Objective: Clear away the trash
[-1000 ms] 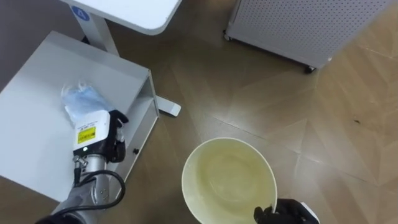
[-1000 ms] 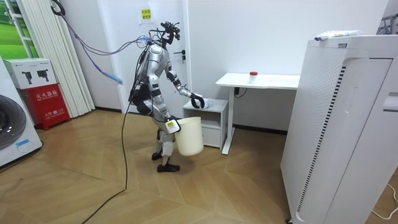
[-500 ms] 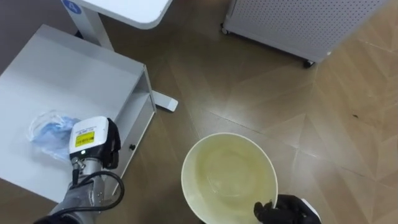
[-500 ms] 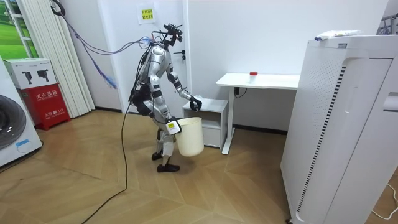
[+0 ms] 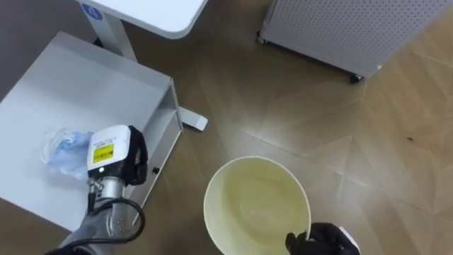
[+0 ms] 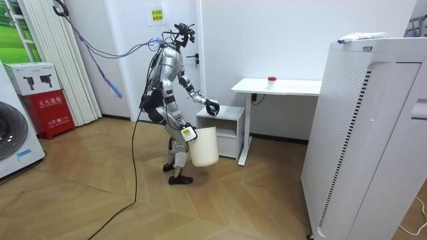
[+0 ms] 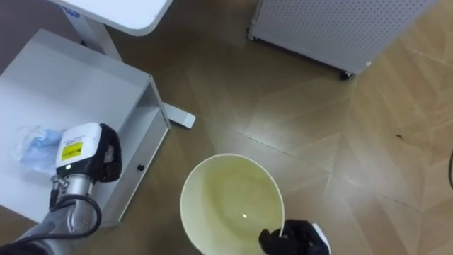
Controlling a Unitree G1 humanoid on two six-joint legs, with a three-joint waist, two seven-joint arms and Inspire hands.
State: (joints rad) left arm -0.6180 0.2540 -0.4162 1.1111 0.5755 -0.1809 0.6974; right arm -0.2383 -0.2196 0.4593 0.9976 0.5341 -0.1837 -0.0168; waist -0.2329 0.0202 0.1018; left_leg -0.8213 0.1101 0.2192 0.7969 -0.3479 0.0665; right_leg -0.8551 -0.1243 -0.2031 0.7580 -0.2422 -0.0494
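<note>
Left eye view: a crumpled blue and clear plastic bag [image 5: 62, 147] is lying on top of a small white cabinet [image 5: 78, 85], at about nine o'clock in the picture. The robot's left hand [image 5: 127, 159] is hanging just beside the bag, at the bag's three o'clock, with its back turned up. Its fingers are hiding under it, curled shut, so I cannot tell if they are touching the bag. A white desk [image 5: 152, 13] is sitting at eleven o'clock. A cream bucket [image 5: 256, 202] is hanging over the wood floor [image 5: 396, 142] at six o'clock, with its open top facing up. The right hand [image 5: 322, 242] is curling round the bucket's rim at the bucket's five o'clock and holding it. A white box with tiny holes [image 5: 340, 28] is standing at one o'clock. In the room view the robot is standing by the cabinet, reaching its left arm over it and carrying the bucket low by its leg.
</note>
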